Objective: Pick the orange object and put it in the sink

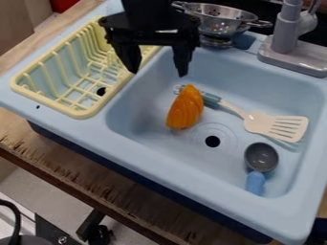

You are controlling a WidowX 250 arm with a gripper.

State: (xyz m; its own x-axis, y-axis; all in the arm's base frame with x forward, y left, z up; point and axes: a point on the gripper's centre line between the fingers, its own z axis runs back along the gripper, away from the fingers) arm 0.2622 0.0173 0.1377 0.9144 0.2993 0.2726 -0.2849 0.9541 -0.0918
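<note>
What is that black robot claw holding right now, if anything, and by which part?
Nothing: the black two-finger gripper hangs open, with nothing between its fingers. The orange, ridged, wedge-shaped object lies in the light-blue sink.

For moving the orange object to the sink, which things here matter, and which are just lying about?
Part of the job:
black gripper
orange object, already in the sink
sink

Just lying about:
spatula
scoop
yellow dish rack
metal colander

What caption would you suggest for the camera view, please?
Open tool above a sink holding the orange object, a pale spatula and a scoop.
</note>
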